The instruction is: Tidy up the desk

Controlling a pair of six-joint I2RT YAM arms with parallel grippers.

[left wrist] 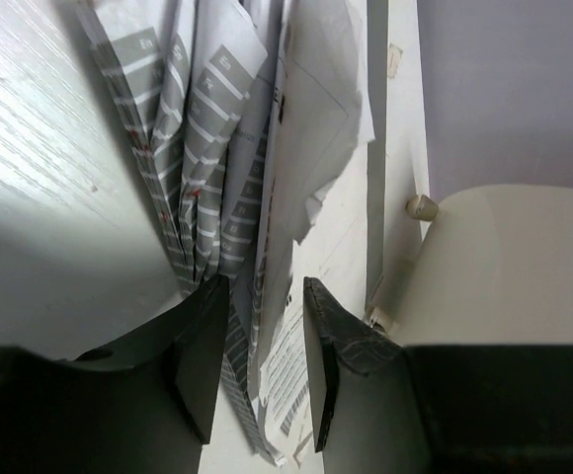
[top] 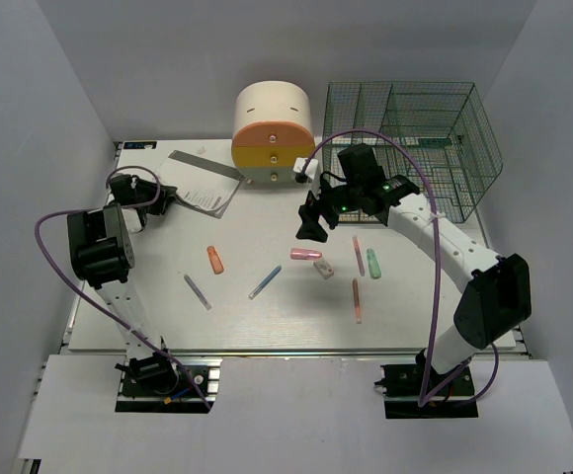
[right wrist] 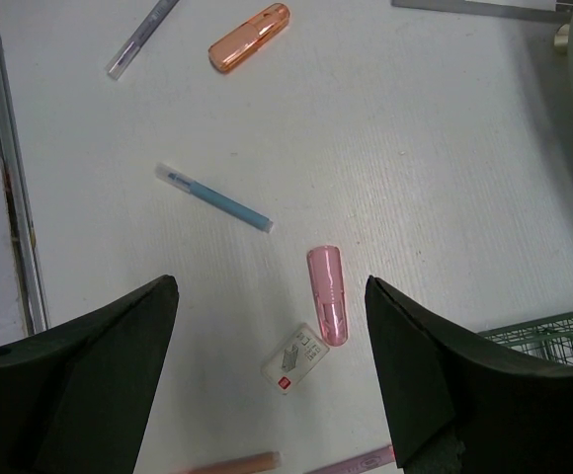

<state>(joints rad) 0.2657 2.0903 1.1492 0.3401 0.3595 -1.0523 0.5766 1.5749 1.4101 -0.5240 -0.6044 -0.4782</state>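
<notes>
Top external view: the desk (top: 267, 321) lies flat under both arms and fills most of the frame, with everything else resting on it.

The left gripper (top: 168, 200) sits at the far left, low over the desk and turned on its side, its tips at the near edge of a sheaf of papers (top: 205, 183). In the left wrist view, the left gripper (left wrist: 264, 365) is narrow. The papers (left wrist: 237, 197) fill the gap, pinched between the two fingers (left wrist: 203, 355), and fan out ahead of them. The desk (left wrist: 49, 178) runs along the left finger's outer side. A cream drawer box (left wrist: 504, 257) stands ahead and to the right of the tips.

The right gripper (top: 313, 225) hangs above the middle of the desk, in front of the drawer box (top: 273, 133), with a green wire basket (top: 415, 138) behind and to its right. In the right wrist view, the right gripper (right wrist: 270, 286) is spread wide and holds nothing. A pink case (right wrist: 327, 294) lies on the desk (right wrist: 415, 148) below the gap, nearer the right finger, and a small white tag (right wrist: 295, 359) lies just beside it. A blue pen (right wrist: 214, 197) lies ahead of the left finger. An orange case (right wrist: 249, 24) lies farther ahead, well apart from the tips.
</notes>
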